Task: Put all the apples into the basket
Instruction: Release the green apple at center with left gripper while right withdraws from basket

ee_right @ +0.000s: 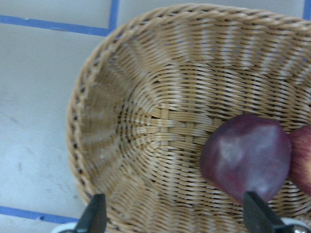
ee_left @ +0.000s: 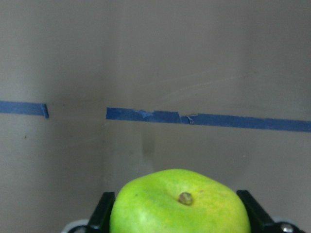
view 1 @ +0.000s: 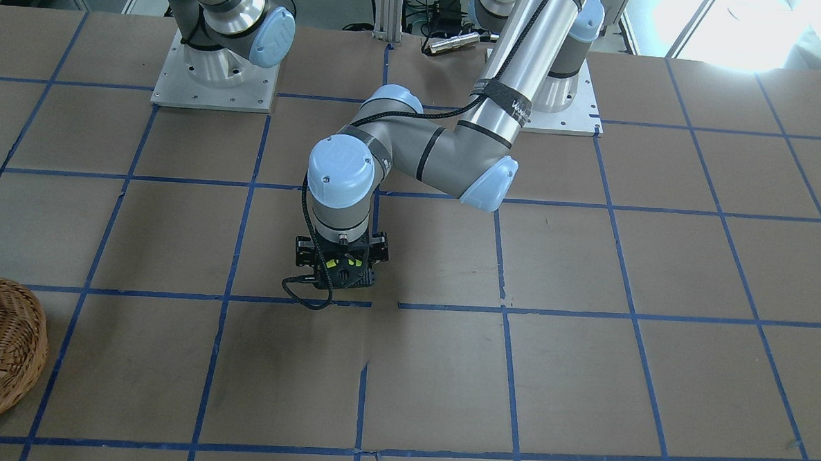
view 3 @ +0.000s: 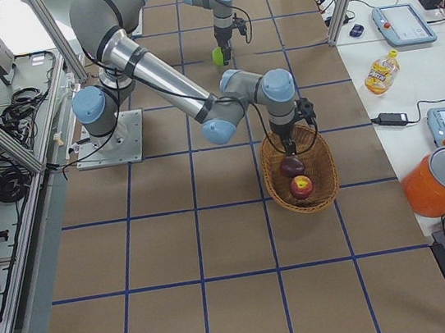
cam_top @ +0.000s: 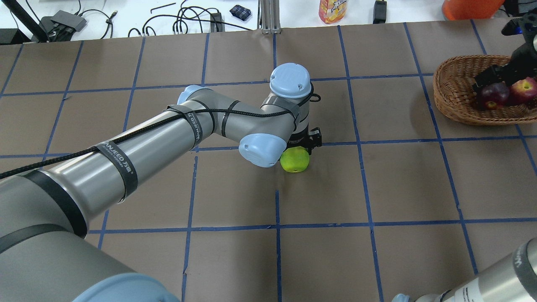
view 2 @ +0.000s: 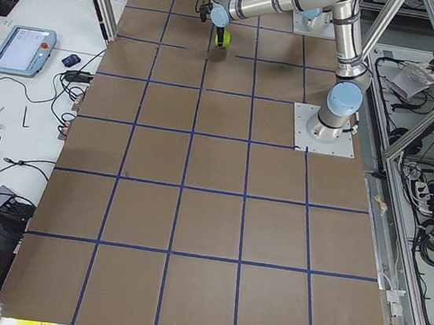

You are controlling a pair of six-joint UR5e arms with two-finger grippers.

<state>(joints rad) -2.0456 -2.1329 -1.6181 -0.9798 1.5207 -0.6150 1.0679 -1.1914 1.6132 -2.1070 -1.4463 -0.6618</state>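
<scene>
Yellow-green apple (ee_left: 180, 206) sits between the left claw's opening fingers, near a blue tape line (ee_left: 204, 119). Right claw (ee_right: 172, 195) hangs spread wide over the basket (ee_right: 121, 121) — inside lie the maroon apple (ee_right: 243, 155) and the red apple (ee_right: 303, 160), side by side at one end.

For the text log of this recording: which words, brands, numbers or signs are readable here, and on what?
"WANJEED", on the black strap round the left arm; the characters after it are too blurred.
"WANJEED", on the second strap near the elbow, less clear.
Bottle label: too blurred to read.
No numbers or signs are readable.
</scene>
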